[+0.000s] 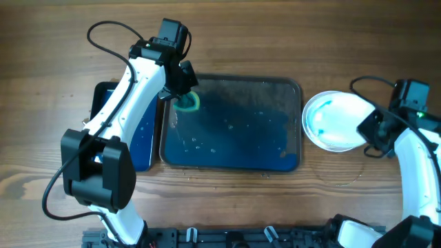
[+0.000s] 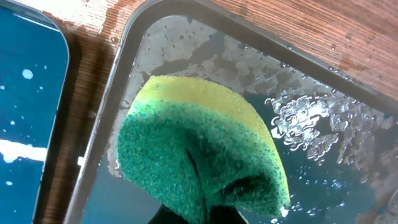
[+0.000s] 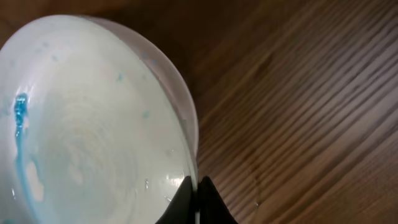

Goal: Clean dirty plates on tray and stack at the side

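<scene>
- Green-and-yellow scrub sponge [image 2: 199, 149] is pinched in your left claw [image 1: 185, 96], over the far left corner of the wet dark blue-grey rectangular tray [image 1: 241, 131].
- Your right claw [image 3: 198, 202] is clamped on the rim of a round white plate [image 1: 331, 120] with teal smears.
- That plate is off the tray, over the wooden counter [image 1: 275, 41] just to its right.

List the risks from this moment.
1. The right gripper pinches the plate only at its rim. The plate looks wet, so it could slip or tip.
2. A blue smear is on that plate, so it may get stacked dirty.
3. The left gripper holds the wet sponge at a corner of the tray. Drips could land on the wooden table, which looks wet beside the rim.
</scene>
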`<state>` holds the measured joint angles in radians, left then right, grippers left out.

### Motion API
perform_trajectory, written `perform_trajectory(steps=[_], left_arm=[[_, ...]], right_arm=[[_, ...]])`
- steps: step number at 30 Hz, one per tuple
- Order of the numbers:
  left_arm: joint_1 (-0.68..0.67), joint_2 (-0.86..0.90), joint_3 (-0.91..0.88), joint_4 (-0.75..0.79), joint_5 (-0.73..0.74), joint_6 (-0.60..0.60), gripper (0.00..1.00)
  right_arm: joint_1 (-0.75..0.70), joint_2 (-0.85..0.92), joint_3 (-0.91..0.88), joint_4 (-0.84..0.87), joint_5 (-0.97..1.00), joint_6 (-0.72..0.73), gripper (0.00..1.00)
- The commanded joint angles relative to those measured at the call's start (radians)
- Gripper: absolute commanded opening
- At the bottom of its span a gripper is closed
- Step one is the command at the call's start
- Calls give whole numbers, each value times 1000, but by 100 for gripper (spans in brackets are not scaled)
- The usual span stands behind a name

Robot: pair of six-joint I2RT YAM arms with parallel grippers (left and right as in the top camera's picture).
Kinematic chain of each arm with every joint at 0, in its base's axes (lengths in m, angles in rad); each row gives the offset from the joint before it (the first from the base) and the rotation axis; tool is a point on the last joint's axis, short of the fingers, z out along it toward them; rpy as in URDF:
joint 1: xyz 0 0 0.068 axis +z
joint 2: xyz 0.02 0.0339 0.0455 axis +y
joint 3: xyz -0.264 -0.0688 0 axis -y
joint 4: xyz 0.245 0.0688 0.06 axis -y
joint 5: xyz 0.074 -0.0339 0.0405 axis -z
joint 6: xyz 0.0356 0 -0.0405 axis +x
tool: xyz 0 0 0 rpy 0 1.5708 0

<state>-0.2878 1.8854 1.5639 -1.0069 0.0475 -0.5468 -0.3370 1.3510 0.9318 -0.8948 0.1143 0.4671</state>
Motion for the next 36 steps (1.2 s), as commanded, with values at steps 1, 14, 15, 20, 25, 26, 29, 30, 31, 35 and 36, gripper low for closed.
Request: perform_trajectory(steps=[1,14,15,20,25,26,29,30,31,35,36], left_arm=[[19,-8,1,-31,-15,100,4],[370,-71,-90,-172,-135,339,4],[385,-71,-125,-147,-135,339,4],[417,-71,-307,52,-135,383,12],[417,-72,-311,80,-129,374,84],[417,-75,-299,67,-88,371,100],[416,-116,-220,-16,89,371,100],[414,-138,-198,-32,124,371,100],[410,-183,-163,-54,179,370,100],[387,-390,-127,-56,284,372,100],[385,-421,-127,-56,271,373,100]], right_arm=[[-2,-6,-76,45,34,4,15],[125,-8,153,21,-430,-231,99],[140,-7,153,21,-426,-231,99],[211,-7,153,23,-423,-232,99],[216,-8,154,14,-427,-283,100],[216,-10,169,11,-435,-327,100],[216,-22,259,-47,-432,-367,100],[216,-27,296,-74,-431,-379,100],[216,-38,350,-120,-430,-392,100],[216,-128,500,-278,-430,-415,100],[216,-159,524,-303,-430,-415,100]])
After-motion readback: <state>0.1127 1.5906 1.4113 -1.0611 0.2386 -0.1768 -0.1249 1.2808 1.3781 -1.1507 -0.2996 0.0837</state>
